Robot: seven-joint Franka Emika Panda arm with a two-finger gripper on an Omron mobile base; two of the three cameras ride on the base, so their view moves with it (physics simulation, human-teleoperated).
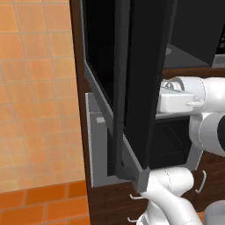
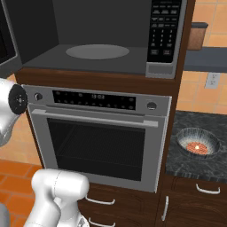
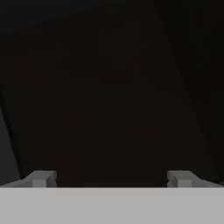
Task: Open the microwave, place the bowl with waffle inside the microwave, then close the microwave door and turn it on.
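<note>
My gripper [image 3: 112, 178] has its jaws spread as wide as they go with nothing between them; in the hand view the two fingertips [image 3: 41, 178] sit far apart at the bottom, facing a flat black surface very close in, which I take to be the glass of the microwave door [image 1: 140, 83]. From the left base view that door is swung well out to the left, edge-on to the camera, with my hand tucked just behind it, so I'm near the panel, not gripping it. The microwave [image 2: 160, 71] stands open in the right base view, grey cavity exposed and the pale turntable [image 2: 97, 51] bare, above the silver oven [image 2: 98, 137]. I judge the opening step is essentially done and the bowl pickup is next. The bowl [image 2: 197, 142], clear and ribbed with the waffle [image 2: 196, 146] in it, sits on the dark stone counter [image 2: 186, 164] to the right of the oven, lower than the cavity and well apart from my gripper, which is over on the far left by the door. Next move calls for backing the hand off the door, swinging right and down over the bowl's rim without clipping the oven front, then closing on the rim.
</note>
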